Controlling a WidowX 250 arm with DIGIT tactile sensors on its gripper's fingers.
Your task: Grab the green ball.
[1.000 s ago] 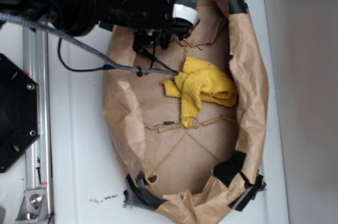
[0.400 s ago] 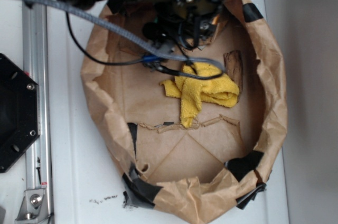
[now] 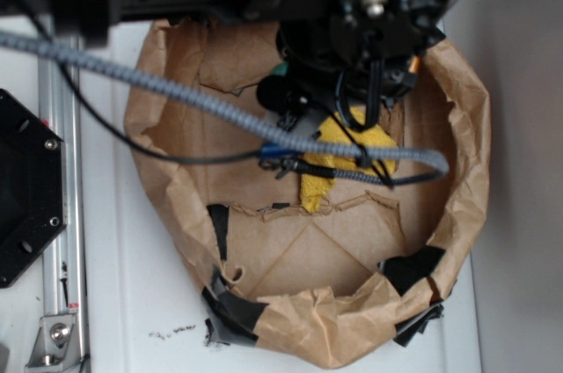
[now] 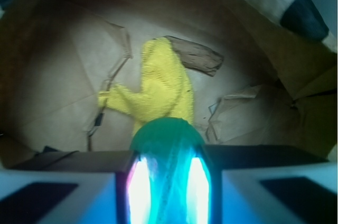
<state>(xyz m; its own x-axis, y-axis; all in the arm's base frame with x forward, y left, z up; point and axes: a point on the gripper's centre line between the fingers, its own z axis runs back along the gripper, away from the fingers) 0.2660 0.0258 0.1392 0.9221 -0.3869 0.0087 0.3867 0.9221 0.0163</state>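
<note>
- Gripper [image 4: 168, 182] fingers are pinching the green ball [image 4: 168, 135], which is sitting between them at the bottom middle of the wrist view, lit bright on both sides.
- Below the ball, the yellow cloth [image 4: 161, 89] is lying crumpled on the floor of the brown paper bag [image 3: 457, 215]; the ball is not touching it.
- Beside the cloth's far end, a dark brown scrap [image 4: 196, 56] is resting on the bag floor.
- From the exterior view, the arm [image 3: 352, 30] is hanging over the bag's upper half, hiding most of the cloth [image 3: 327, 175].
- Black tape patches [image 3: 237, 310] are holding the bag's torn rim.
- A grey braided cable [image 3: 176, 96] is crossing over the bag.
</note>
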